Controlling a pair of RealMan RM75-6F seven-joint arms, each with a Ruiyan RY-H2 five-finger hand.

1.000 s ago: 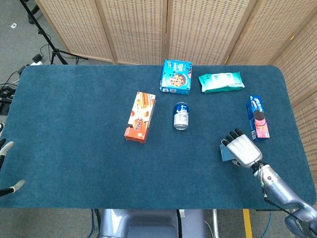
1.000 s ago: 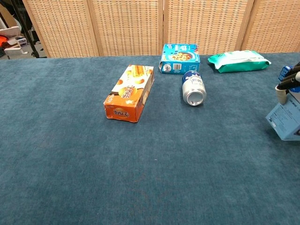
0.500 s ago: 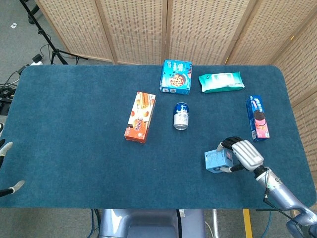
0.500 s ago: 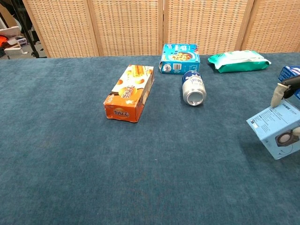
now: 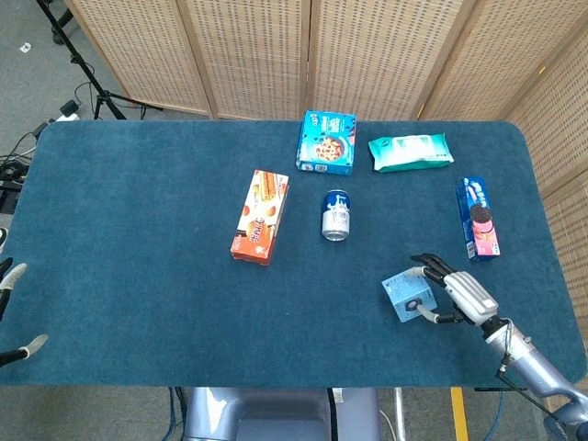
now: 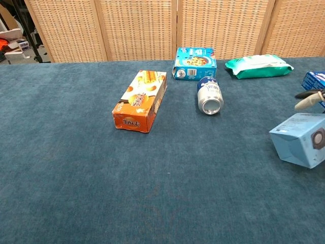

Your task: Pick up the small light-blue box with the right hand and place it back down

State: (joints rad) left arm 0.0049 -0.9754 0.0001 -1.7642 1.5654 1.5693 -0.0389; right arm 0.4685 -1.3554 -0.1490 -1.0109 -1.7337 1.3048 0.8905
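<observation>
Fingers (image 5: 430,265) of right hand (image 5: 464,292) spread, released beside small light-blue box (image 5: 408,295) on worktop (image 5: 138,239). Also one orange box (image 5: 259,216), one can (image 5: 336,215), three packets behind. Chest view: box (image 6: 300,138) tilted, pale, printed label; fingertips (image 6: 304,103) apart.

Your right hand (image 5: 467,296) is silver-grey with dark fingers tipped pale, on a slim silver forearm (image 5: 533,363) trailing a thin dark cable.
</observation>
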